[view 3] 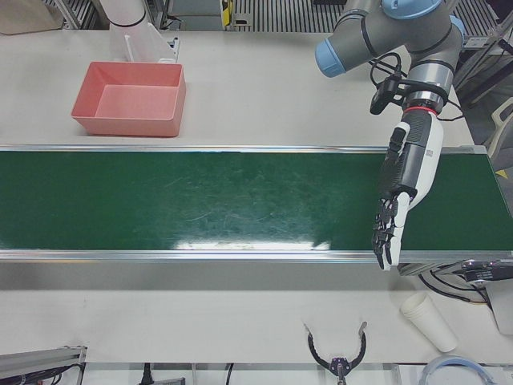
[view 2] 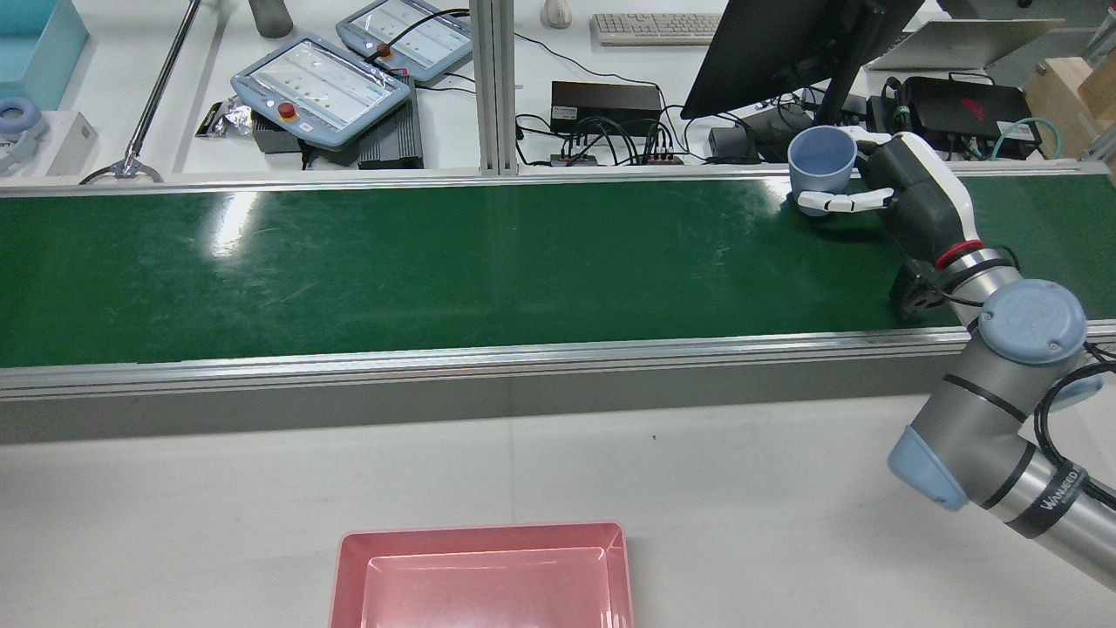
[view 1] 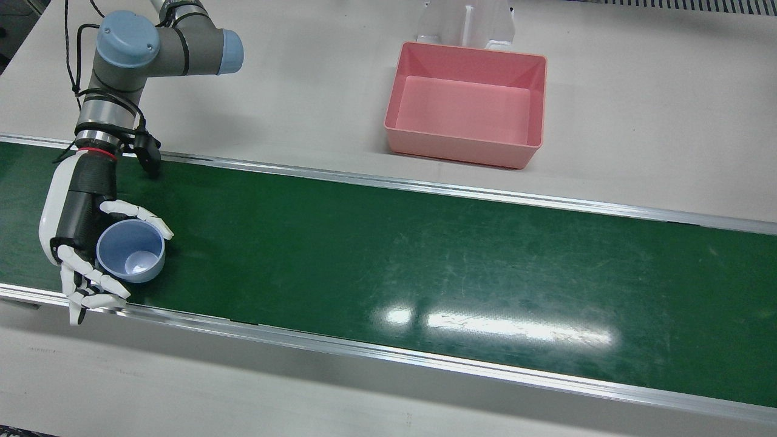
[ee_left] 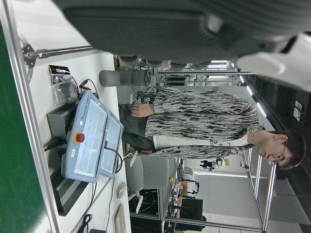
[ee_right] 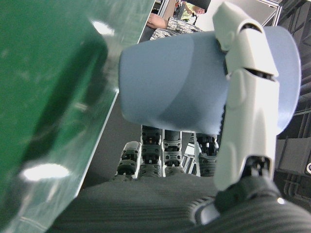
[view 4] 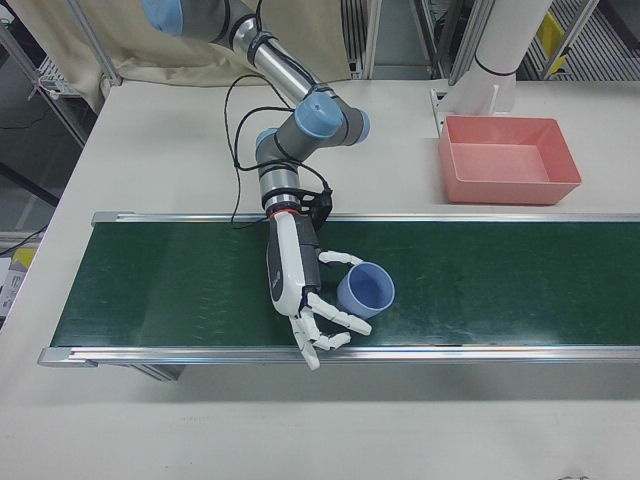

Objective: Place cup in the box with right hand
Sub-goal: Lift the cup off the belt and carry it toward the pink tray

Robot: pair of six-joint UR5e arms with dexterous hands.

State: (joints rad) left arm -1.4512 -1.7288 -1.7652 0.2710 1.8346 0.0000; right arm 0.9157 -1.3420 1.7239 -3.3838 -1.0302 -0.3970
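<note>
A light blue cup [view 1: 130, 250] is upright in my right hand [view 1: 79, 224] over the green belt [view 1: 425, 255], near the belt's end on the robot's right. The thumb lies on one side of the cup and the other fingers curl on the opposite side. It also shows in the rear view [view 2: 821, 161], the right-front view [view 4: 365, 290] and the right hand view [ee_right: 170, 85]. The pink box [view 1: 461, 145] stands empty on the white table beside the belt, on the robot's side. My left hand [view 3: 405, 184] hangs over the belt's other end, fingers straight and apart, holding nothing.
Aluminium rails [view 1: 425, 185] run along both long edges of the belt. A white stand [view 1: 467, 24] rises just behind the box. A white paper cup [view 3: 429, 321] lies on the table near the left arm. Teach pendants [view 2: 323, 87] and a monitor [view 2: 785, 44] stand beyond the belt.
</note>
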